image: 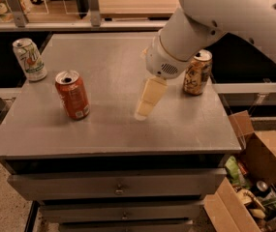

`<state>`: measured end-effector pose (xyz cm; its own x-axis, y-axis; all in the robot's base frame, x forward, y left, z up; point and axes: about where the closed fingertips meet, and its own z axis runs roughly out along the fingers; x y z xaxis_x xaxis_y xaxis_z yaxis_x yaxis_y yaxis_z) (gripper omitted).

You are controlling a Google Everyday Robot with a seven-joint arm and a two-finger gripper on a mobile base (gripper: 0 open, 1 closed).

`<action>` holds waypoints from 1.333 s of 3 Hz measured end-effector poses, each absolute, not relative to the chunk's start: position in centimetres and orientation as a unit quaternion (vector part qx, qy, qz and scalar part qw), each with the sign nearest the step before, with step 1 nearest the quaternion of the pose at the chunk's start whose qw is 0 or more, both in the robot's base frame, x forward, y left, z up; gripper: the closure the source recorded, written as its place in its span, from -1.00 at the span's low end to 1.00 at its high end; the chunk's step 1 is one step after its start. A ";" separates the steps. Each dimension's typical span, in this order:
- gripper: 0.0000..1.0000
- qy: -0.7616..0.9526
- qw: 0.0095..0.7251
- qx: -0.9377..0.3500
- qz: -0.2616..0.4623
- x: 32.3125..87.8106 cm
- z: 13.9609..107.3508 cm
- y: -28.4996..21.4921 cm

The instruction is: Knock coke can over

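Coke can [73, 94] is upright on the table [108, 129], left of centre. It stands nearer the left edge than the right and about midway between the back and front edges. Its open silver top faces up and the white label patch sits low on its side.

Gripper [145, 108] points down over the middle of the table, tip just above or at the surface; can't tell which. Jaw state: can't tell, the end reads as one pale block from this angle.

Can vs gripper: the can is on the left-edge side of the gripper at roughly the same depth, with bare tabletop between them. No contact.

The white arm [215, 23] comes in from the back right corner.

Other items:
- 7UP can [29, 59] is upright at the left edge, behind the coke can.
- Gold-brown can [197, 72] is upright near the right edge, partly behind the arm.
- An open cardboard box [261, 153] of clutter sits on the floor off the front right corner.
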<state>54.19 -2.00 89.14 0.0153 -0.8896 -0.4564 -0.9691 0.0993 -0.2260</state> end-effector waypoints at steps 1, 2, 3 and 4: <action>-1.00 0.680 0.262 -0.674 0.120 54.6 88.6 1.2; -1.00 0.664 0.264 -0.682 0.158 54.3 88.0 4.1; -1.00 0.646 0.265 -0.687 0.203 53.8 86.9 7.3; -1.00 0.632 0.270 -0.688 0.232 53.8 86.3 10.0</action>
